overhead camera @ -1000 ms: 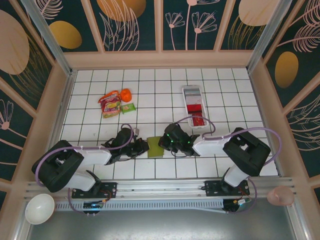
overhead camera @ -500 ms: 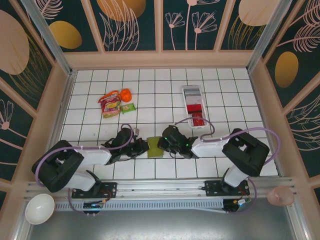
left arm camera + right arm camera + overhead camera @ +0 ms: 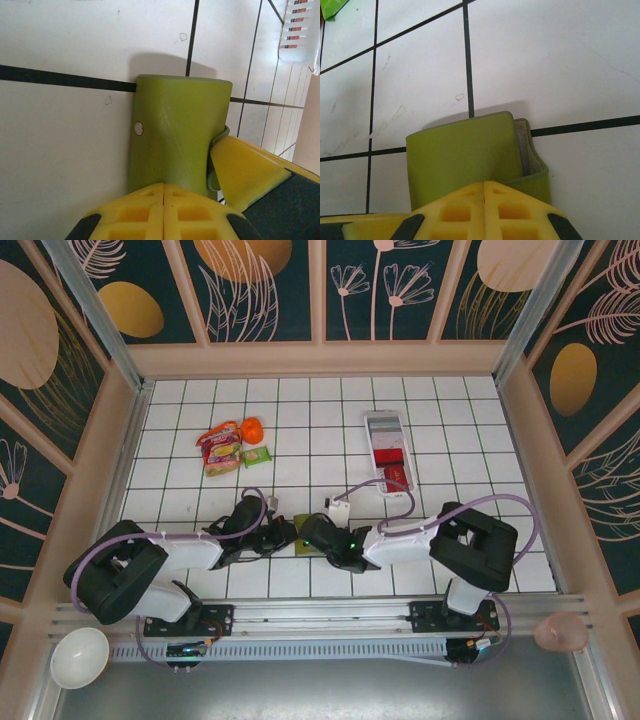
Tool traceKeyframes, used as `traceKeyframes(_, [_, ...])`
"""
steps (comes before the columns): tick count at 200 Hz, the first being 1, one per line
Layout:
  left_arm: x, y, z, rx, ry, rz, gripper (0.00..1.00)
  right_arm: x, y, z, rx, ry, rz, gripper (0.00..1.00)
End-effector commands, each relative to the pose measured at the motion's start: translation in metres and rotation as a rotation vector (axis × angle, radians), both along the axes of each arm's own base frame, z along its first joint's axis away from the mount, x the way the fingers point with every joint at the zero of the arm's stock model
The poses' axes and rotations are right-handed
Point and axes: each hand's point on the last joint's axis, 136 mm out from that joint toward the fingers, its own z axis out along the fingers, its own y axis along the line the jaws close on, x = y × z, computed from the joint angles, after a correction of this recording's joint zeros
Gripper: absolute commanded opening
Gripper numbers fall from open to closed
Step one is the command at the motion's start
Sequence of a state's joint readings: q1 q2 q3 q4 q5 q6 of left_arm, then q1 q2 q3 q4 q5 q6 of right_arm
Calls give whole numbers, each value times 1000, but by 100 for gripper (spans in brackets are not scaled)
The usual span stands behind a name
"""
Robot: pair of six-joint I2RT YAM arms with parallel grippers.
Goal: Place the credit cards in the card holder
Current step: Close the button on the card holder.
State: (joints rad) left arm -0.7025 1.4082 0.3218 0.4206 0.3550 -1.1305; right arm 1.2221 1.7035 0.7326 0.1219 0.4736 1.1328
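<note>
The olive-green card holder [image 3: 302,523] lies on the white tiles between my two grippers, mostly covered by them. In the left wrist view the card holder [image 3: 180,135] bulges upward, its snap stud on its left edge, and my left gripper [image 3: 163,197] is shut on its near edge. My right gripper [image 3: 484,192] is shut, its tips on the card holder [image 3: 460,155], whose top flap stands slightly lifted at the right. From above, the left gripper [image 3: 287,536] and right gripper [image 3: 313,533] almost touch. The red credit cards [image 3: 396,476] lie in the white tray [image 3: 383,421].
Red-orange snack packets [image 3: 221,448], an orange item [image 3: 251,428] and a green packet [image 3: 257,455] lie at the back left. A white bowl [image 3: 79,656] and a pink bowl [image 3: 560,632] sit beyond the near rail. Wooden walls enclose the tiled floor.
My right arm has swung left and now covers most of the card holder, its gripper meeting the left one. The left arm has stayed in place.
</note>
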Motion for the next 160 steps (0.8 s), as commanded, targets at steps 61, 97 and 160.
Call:
traceKeyframes(61, [14,11,30,79,-77,54,18,-53,-47,-55,-259,160,91,0])
traceKeyframes(97, [27,21,55,122,-145,110,31,-22,-22,-5,-182,34,76,0])
traceKeyframes(160, [54,57,103,285,-289,265,58,32,7,112,99,-190,85,49])
